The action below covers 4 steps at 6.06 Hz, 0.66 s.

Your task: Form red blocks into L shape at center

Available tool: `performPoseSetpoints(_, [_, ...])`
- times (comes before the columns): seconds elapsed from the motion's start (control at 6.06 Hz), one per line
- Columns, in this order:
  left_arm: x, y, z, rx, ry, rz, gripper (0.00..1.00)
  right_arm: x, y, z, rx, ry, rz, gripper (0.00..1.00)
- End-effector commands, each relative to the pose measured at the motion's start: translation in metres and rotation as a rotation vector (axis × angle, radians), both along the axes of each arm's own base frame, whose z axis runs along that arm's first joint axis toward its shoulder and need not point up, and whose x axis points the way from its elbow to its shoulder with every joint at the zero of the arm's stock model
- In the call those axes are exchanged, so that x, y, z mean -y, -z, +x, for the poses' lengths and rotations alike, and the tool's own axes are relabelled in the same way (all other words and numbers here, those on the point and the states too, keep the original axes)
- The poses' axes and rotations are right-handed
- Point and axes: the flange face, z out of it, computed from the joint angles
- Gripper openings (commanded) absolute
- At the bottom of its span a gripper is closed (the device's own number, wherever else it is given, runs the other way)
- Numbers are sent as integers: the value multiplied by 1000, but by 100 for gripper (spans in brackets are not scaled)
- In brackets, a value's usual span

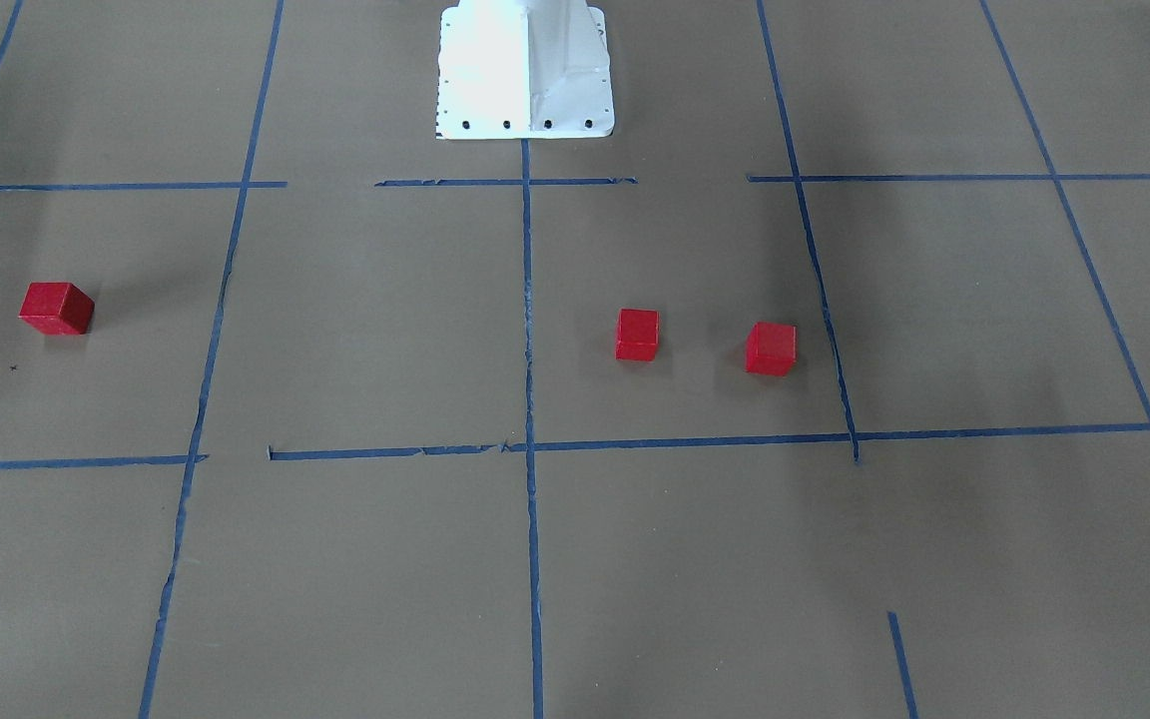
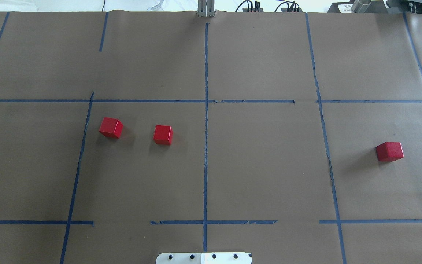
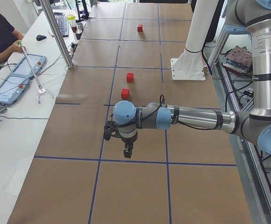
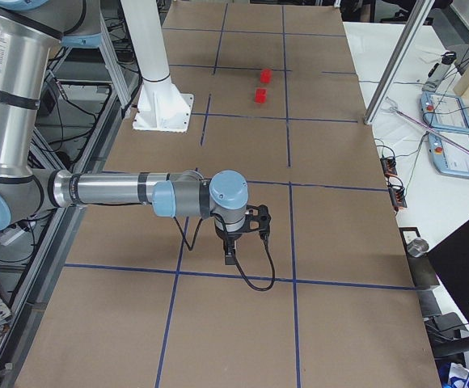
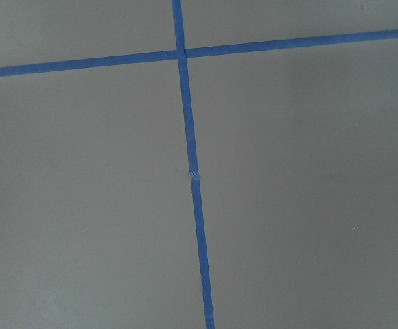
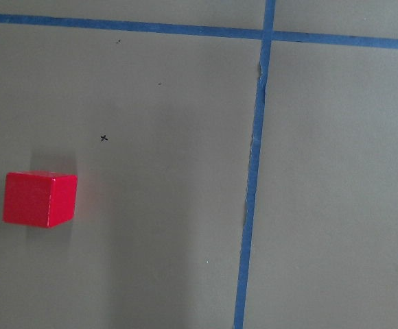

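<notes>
Three red blocks [image 2: 163,134] sit apart, none joined at the center [image 2: 233,161]

Two of the cubes sit on the robot's left half of the brown paper, in the cell just left of the long center tape line [image 2: 206,161]. The inner block [image 2: 163,134] stands near that line but not on it. The outer block [image 2: 111,127] lies beside it with a clear gap between them, closer to the next tape line over. The third block [image 2: 389,151] rests well apart on the robot's right, beyond the vertical tape line on that side, turned slightly askew to the grid. All three sit flat on the paper, and no two touch.

The left gripper [image 3: 127,151] shows only in the side view from the table's left end. It hangs pointing down over the paper close to a crossing of tape lines, well apart from the nearest cubes. Whether its fingers are spread or together cannot be told from there. Its wrist camera sees only bare paper and a tape crossing.

The right gripper [image 4: 230,259] likewise shows only in the side view from the right end, pointing down just above a tape line. The state of its fingers cannot be told either. Its wrist camera shows the third cube at the lower left of that view, with a vertical tape line off to one side.

The white robot base [image 1: 525,70] stands at the table edge on the center line.
</notes>
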Motion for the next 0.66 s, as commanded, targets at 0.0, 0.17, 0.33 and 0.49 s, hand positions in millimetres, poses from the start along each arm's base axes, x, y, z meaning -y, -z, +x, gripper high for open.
performPoseSetpoints(0.0, [-1,1,0,-2,0,1,100,-2,-5,1,-7,0,-10,100])
performPoseSetpoints(0.17, [-1,1,0,-2,0,1,100,-2,-4,0,5,0,-12,100])
performPoseSetpoints(0.33, [-1,1,0,-2,1,-1,100,-2,-4,0,8,0,-12,100])
performPoseSetpoints(0.49, [-1,1,0,-2,1,-1,100,-3,-5,0,2,1,-11,100])
